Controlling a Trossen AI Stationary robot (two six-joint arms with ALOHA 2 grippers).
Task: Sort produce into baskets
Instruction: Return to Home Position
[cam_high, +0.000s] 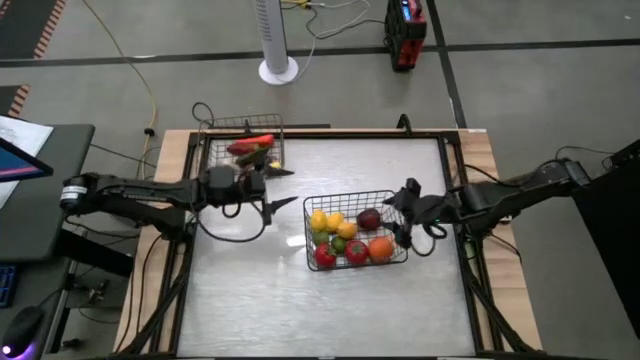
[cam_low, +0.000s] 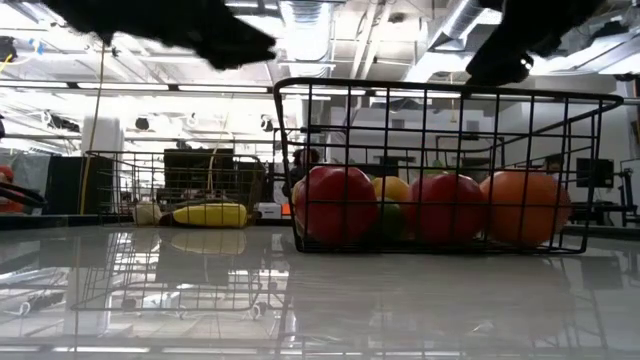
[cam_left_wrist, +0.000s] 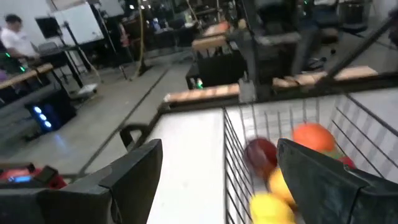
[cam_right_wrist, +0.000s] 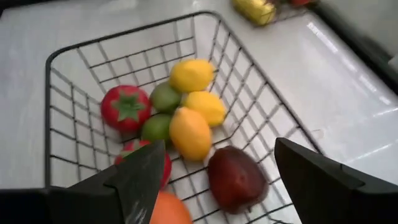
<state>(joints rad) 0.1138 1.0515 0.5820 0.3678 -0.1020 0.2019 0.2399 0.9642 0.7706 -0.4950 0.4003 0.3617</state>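
Black basket (cam_high: 349, 196) lies directly ahead of the right pincer (cam_high: 398, 218), spread wide and empty. Left pincer (cam_high: 290, 187), also spread, hangs by the grey basket (cam_high: 240, 120).

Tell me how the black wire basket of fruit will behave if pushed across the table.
Probably slides readily: the black basket sits on a glossy, reflective table. Likely stiff, its wire grid holds straight lines. The round fruit lie loose inside, so they may roll against the walls.
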